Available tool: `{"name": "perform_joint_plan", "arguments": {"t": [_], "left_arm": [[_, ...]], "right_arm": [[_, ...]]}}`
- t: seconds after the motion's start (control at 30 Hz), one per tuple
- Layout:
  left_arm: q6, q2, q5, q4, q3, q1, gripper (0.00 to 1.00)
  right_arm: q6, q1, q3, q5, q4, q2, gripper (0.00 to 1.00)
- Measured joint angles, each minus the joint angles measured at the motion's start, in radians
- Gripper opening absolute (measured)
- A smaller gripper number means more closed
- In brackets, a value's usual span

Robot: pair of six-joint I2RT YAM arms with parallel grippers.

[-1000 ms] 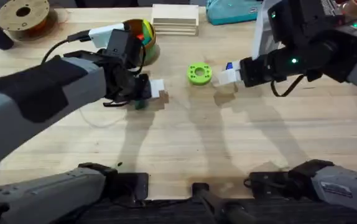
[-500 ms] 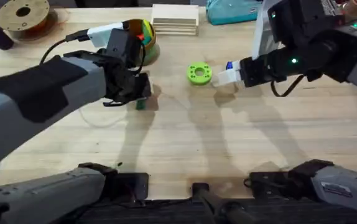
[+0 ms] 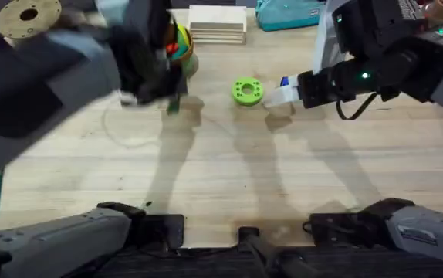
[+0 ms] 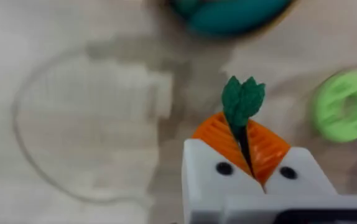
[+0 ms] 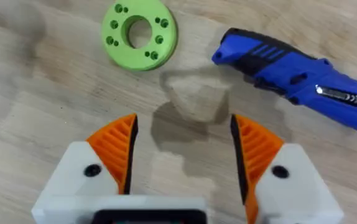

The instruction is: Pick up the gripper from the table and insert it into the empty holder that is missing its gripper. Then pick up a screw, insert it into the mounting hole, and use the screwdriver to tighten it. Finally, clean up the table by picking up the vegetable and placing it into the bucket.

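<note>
In the overhead view the left arm rises large, dark and smeared across the upper left, hiding most of the bucket (image 3: 181,48); only a slice of its yellow-orange rim and olive side peeks out beside the arm. The left claw (image 4: 245,144) is clearer from its own wrist camera: its orange ribbed pads are pressed together on the vegetable (image 4: 242,102), a dark green, leafy-tipped stalk that sticks up from between them, lifted off the tabletop (image 3: 229,177). Past it lies the blurred teal inside of the bucket, cut by the frame edge. The right claw (image 5: 185,152) hangs wide apart over bare wood, holding nothing. Just beyond it lie the bright green disc (image 5: 139,34) and the blue screwdriver (image 5: 290,79), whose far end runs out of the picture.
</note>
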Motion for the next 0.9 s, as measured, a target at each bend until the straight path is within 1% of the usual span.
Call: {"name": "perform_joint_plan", "arguments": {"t": [0.1, 0.17, 0.2, 0.27, 0.37, 0.5, 0.63, 0.73, 0.77, 0.8, 0.9], "left_arm": [[0.044, -0.004, -0.002, 0.034, 0.138, 0.000, 0.018], [0.071, -0.019, -0.019, 0.077, 0.196, 0.000, 0.017], [0.080, -0.027, -0.031, 0.102, 0.208, 0.001, 0.017], [0.093, -0.037, -0.058, 0.148, 0.218, 0.006, 0.017], [0.101, -0.019, -0.086, 0.200, 0.219, 0.030, 0.016], [0.107, 0.069, -0.110, 0.270, 0.218, 0.060, 0.016], [0.108, 0.175, -0.115, 0.331, 0.218, 0.063, 0.016], [0.108, 0.227, -0.115, 0.348, 0.218, 0.062, 0.016], [0.111, 0.237, -0.115, 0.349, 0.218, 0.062, 0.047], [0.115, 0.244, -0.115, 0.349, 0.218, 0.062, 0.155], [0.115, 0.247, -0.116, 0.349, 0.218, 0.062, 0.622]], "right_arm": [[0.000, 0.000, 0.000, 0.000, 0.001, 0.000, 0.803], [0.000, 0.000, 0.000, 0.000, 0.003, 0.000, 0.803], [0.000, 0.000, 0.000, 0.000, 0.003, 0.000, 0.803], [0.000, 0.000, 0.000, 0.000, 0.003, 0.000, 0.803], [0.000, 0.000, 0.000, 0.000, 0.003, 0.000, 0.803], [0.000, 0.000, 0.000, 0.000, 0.003, 0.000, 0.803], [0.000, 0.000, 0.000, 0.000, 0.003, 0.000, 0.802], [0.000, 0.000, 0.000, 0.000, 0.003, 0.000, 0.803], [0.000, 0.000, 0.000, 0.000, 0.003, 0.000, 0.803], [0.000, 0.000, 0.000, 0.000, 0.003, 0.000, 0.803], [0.000, 0.000, 0.000, 0.000, 0.003, 0.000, 0.803]]}}
